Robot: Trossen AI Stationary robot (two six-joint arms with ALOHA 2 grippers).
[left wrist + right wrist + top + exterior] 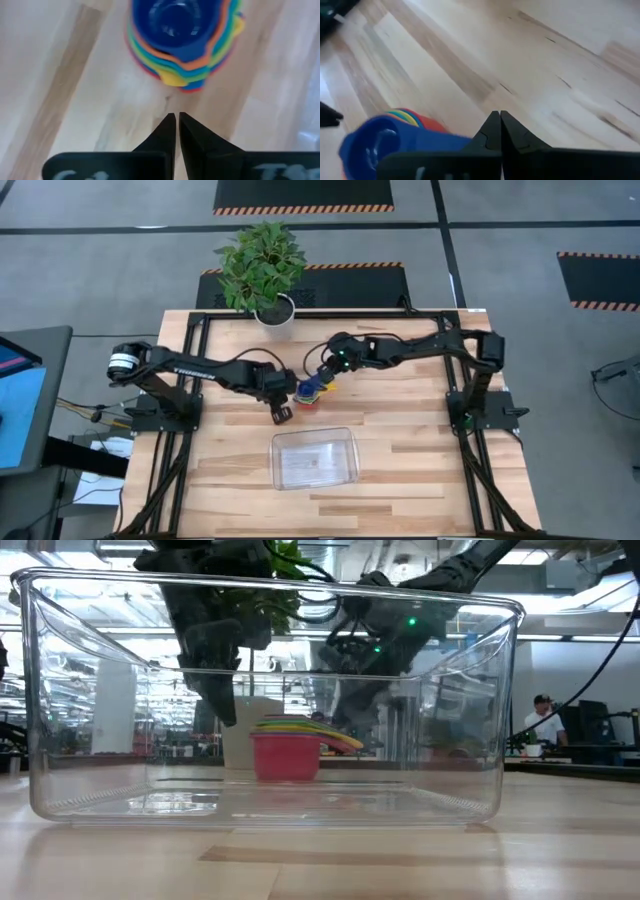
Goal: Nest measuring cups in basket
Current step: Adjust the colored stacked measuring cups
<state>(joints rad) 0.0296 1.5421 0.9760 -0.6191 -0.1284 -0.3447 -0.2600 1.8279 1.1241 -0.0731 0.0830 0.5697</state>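
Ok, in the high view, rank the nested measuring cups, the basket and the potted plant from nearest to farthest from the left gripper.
1. Stack of measuring cups: just beside the shut left gripper, toward the right arm.
2. Basket: on the table's near side, empty.
3. Potted plant: at the far table edge.

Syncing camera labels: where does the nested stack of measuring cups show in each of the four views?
High view: cup stack centre table, between both grippers, beyond the basket.
Low view: stack centre, seen through the clear basket.
Left wrist view: stack top centre, ahead of the shut fingers.
Right wrist view: stack lower left.
Shared landmark: light wood table.
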